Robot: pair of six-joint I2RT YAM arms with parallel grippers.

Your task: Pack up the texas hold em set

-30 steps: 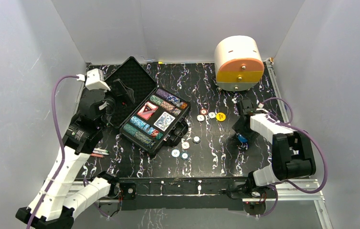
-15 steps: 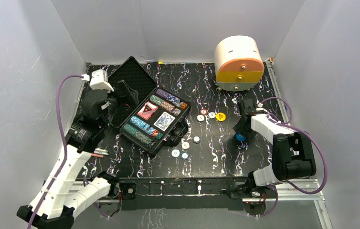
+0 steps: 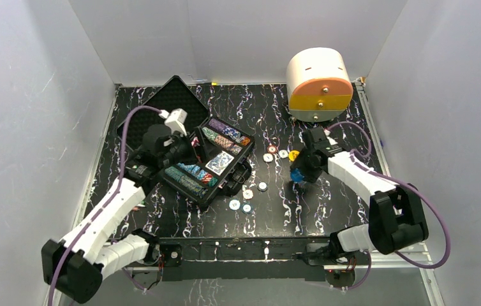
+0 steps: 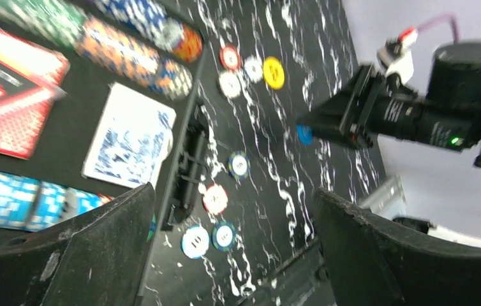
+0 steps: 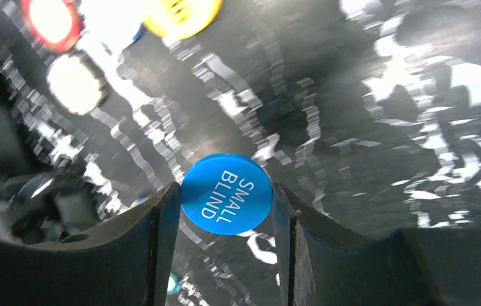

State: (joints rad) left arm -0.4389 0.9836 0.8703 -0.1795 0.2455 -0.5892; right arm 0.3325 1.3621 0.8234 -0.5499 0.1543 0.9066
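Note:
The black case [image 3: 194,192] of the texas hold em set lies open on the left, its foam-lined lid [image 3: 161,108] leaning back. In its tray are rows of chips [image 4: 136,57], a red deck [image 4: 8,95] and a blue deck [image 4: 129,137]. My left gripper [image 3: 198,148] hovers over the tray, open wide and empty [image 4: 231,210]. My right gripper [image 5: 225,197] is shut on a blue "SMALL BLIND" disc [image 5: 226,193], seen in the top view [image 3: 298,175] right of the case. Loose chips [image 3: 248,193] and small discs [image 3: 276,153], one yellow [image 3: 295,155], lie on the mat.
A white-and-orange rounded drawer box [image 3: 319,85] stands at the back right. The black marbled mat [image 3: 327,210] is walled in white on three sides. More loose chips [image 4: 194,241] lie by the case's front latches [image 4: 187,172].
My left arm swung right from the lid to above the tray and opened wider. My right gripper closed on the blue disc and carried it left, toward the case.

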